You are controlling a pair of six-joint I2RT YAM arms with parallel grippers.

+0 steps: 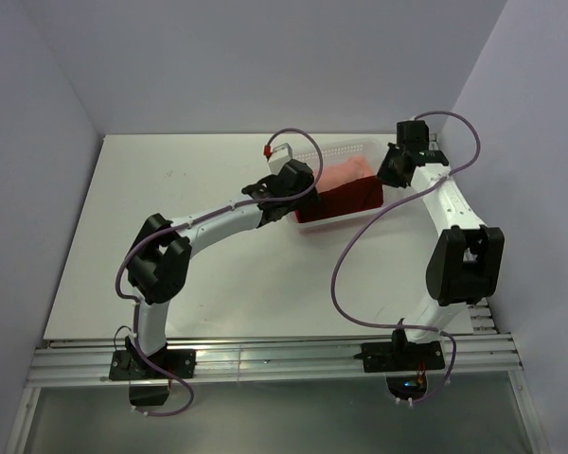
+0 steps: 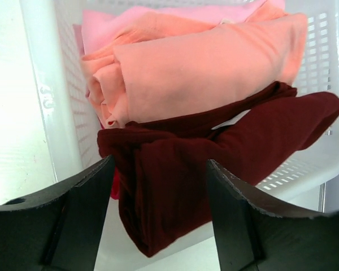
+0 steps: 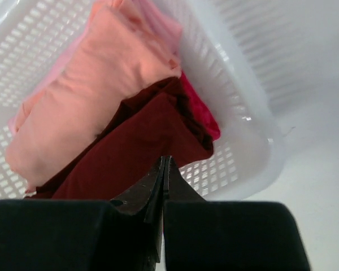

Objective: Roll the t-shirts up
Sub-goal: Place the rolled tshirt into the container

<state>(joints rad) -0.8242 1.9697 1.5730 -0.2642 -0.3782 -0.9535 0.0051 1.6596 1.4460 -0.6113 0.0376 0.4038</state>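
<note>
Inside the white slotted basket (image 2: 45, 84), on its near side, lies the maroon t-shirt (image 2: 226, 158). It is rolled into a loose log, with one twisted fold crossing its top. The peach t-shirt (image 2: 203, 73) is rolled beside it on the far side, and the two touch along their length. A crimson-pink t-shirt (image 3: 202, 112) shows at one end, wedged between the maroon roll and the basket wall. How much of it lies underneath I cannot tell. A paler pink cloth (image 2: 104, 25) peeks out behind the peach roll.

Handling, as a judgement:
- All are soft knit cloth, light and limp, with no stiffness of their own.
- Friction between layers alone holds a roll shut. Lifted by one end or by an outer flap, it would likely sag and unwind.
- The best hold looks like a pinch across the middle of the maroon log, deep enough to catch several layers, or one hold near each end.
- Cloth could snag on the basket's slots if dragged sideways.

Left fingers (image 2: 79, 214) stand wide apart, framing the left end of the maroon roll with nothing pinched. Whether they touch the cloth I cannot tell. Right fingers (image 3: 150, 195) are pressed together and empty, poised above the right end of the basket.

The basket sits at the back of the counter (image 1: 189, 170), a little right of centre.
</note>
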